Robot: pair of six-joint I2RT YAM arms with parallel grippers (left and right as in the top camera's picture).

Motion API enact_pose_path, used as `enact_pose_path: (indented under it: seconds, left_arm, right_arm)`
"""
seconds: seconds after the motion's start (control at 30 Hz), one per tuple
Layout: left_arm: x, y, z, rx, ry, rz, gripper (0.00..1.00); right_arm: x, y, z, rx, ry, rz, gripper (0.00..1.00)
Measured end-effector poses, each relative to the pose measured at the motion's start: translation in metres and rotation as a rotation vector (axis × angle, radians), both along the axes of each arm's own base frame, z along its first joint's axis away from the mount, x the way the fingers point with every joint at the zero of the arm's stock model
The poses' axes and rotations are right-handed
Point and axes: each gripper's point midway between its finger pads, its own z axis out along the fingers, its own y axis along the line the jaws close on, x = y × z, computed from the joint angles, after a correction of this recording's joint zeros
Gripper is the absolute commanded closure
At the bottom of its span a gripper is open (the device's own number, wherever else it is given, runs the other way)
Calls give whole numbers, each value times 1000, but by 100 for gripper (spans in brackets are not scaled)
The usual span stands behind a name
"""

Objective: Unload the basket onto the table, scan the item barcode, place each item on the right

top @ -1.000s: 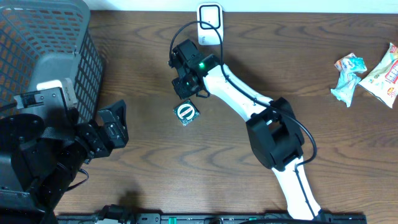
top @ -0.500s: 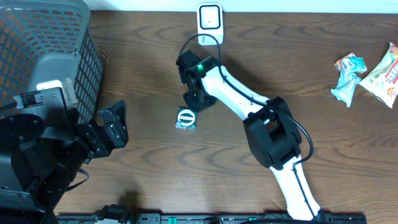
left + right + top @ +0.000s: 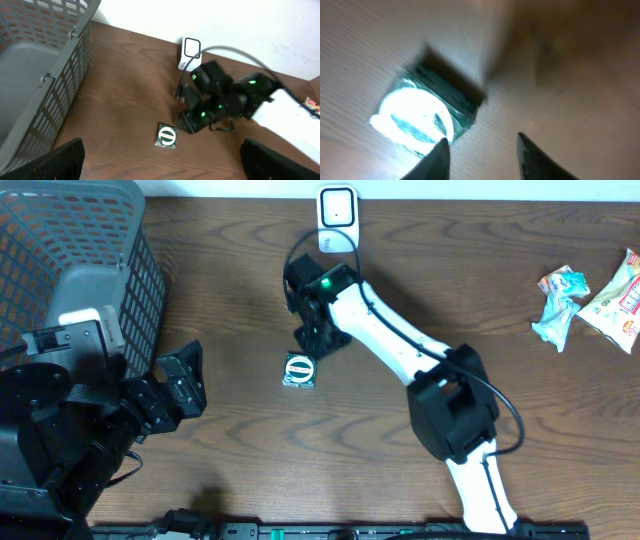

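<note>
Grey mesh basket (image 3: pixel 80 250) at far left, close by on the left pincer's (image 3: pixel 184 383) own left side

Left pincer sits over the near-left part of the table (image 3: pixel 230 300). Jaws stand as wide as they go and hold nothing. Its own camera shows both fingers (image 3: pixel 60 160) at the bottom corners of the frame, with the packet and the right pincer in view beyond them

Small green-and-white packet (image 3: pixel 300 370) lies flat on the table, well ahead of the left pincer. It is just beside the right pincer (image 3: pixel 318 340), on that pincer's near side. Can't tell from overhead whether they touch

Right pincer points down at the wood, jaws partly apart, gripping nothing. Its wrist view shows two fingertips (image 3: pixel 439 157) with bare table in the gap. The packet is off to the upper left of them, blurred and washed out by glare

White scanner (image 3: pixel 337 215) stands at the back edge of the table, just beyond the right pincer

Crumpled blue-white wrapper (image 3: pixel 558 298) and cream snack bag (image 3: pixel 618 295) lie side by side at far right, well apart from the right pincer
</note>
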Motion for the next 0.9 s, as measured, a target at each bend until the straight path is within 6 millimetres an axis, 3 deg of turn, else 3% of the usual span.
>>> enact_pose_path:
  seconds: [0.1,0.13,0.33,0.6,0.9]
  left_arm:
    - [0,0,0,0,0,0,2]
    - [0,0,0,0,0,0,2]
    - [0,0,0,0,0,0,2]
    - [0,0,0,0,0,0,2]
    - [0,0,0,0,0,0,3]
  right_arm:
    - [23,7,14,50,-97,14,96]
    - [29,6,16,59,-117,11,99]
    - [39,-2,13,73,-116,-12,99]
    - [-2,12,-32,89,92,63,99]
    - [-56,11,-38,22,265,118,99]
